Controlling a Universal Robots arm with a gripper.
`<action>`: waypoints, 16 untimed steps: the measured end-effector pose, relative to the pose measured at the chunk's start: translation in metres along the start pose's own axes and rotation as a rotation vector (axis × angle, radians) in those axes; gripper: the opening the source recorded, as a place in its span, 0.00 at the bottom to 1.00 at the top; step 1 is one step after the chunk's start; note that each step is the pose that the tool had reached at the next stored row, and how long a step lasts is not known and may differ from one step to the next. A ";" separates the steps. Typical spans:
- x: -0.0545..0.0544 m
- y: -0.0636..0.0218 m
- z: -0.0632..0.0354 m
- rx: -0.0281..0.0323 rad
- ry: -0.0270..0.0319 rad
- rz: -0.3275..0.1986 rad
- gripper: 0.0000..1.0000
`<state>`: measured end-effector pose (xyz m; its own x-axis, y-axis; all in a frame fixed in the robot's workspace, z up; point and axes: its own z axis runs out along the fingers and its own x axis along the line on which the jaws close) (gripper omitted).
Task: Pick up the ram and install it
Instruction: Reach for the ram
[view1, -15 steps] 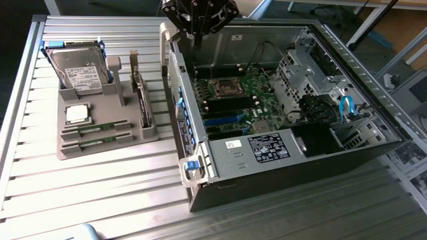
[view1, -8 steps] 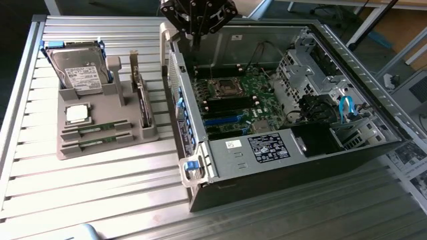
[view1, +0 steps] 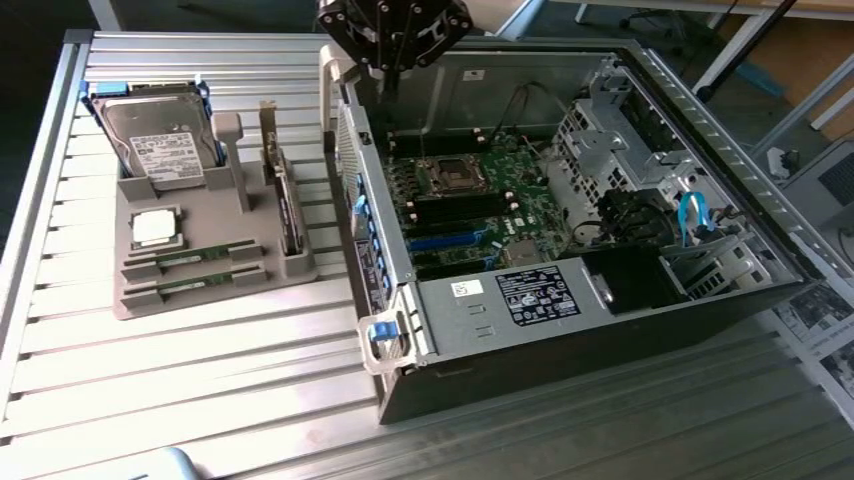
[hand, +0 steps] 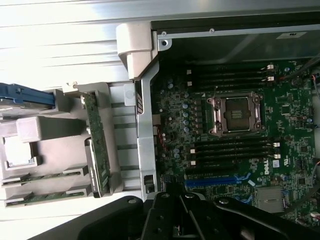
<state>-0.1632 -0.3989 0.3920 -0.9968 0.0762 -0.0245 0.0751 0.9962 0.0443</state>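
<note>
The hand (view1: 387, 80) is held shut and empty over the open computer case (view1: 467, 300); the thin green ram (view1: 195, 257) is seen flat in the grey plastic tray (view1: 200, 225). Long black slots (hand: 227, 146) are shown plainly by the wrist view.

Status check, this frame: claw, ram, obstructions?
Claw shut, nothing held, over wall of open black computer case. Two long green ram sticks lying in grey plastic tray, untouched. Nothing on top of them.

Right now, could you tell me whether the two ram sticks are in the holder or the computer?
In the holder: both ram sticks lie in the grey holder's slots; the motherboard's ram slots look empty.
</note>
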 end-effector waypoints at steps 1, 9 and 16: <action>0.000 0.0000 0.0000 0.0000 0.0000 0.000 0.11; 0.006 -0.0005 0.0000 0.0000 0.0000 0.000 0.11; 0.013 -0.0010 -0.0001 -0.0001 0.0000 0.000 0.11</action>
<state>-0.1765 -0.3989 0.3917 -0.9968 0.0761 -0.0245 0.0750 0.9962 0.0444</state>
